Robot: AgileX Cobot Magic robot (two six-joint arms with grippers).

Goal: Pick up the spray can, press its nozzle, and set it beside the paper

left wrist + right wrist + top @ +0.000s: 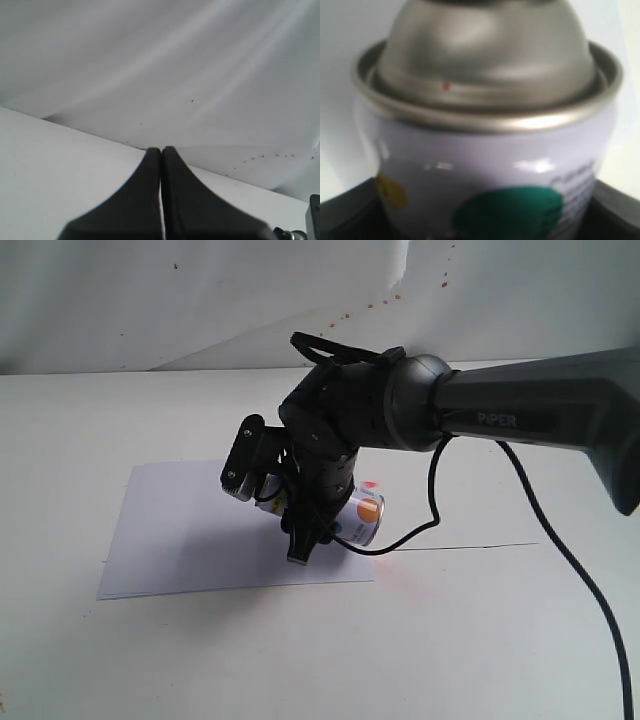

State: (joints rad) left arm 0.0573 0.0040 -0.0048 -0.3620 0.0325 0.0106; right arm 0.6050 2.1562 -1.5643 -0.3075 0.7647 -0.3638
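1. White tabletop (500,640) spreads under everything, with a wrinkled white backdrop sheet (150,300) hanging behind it.
2. Dark grey right arm (540,410) reaches in from the right. Its right gripper (322,530) points down over the right edge of the plain white rectangular paper (200,530), which lies flat.
3. Small white spray can (362,515) sits tilted between that gripper's jaws, which are clamped on its body. Whether its base touches the tabletop I cannot tell.
4. From the exterior view I can see an orange dot and a pink one on the can. The right wrist view alone shows its silver metal shoulder, a green dot, a yellow patch, and black finger pads (345,220) on either side.
5. Only the left wrist view shows the left gripper (161,150), its jaws pressed together on nothing, facing the backdrop.
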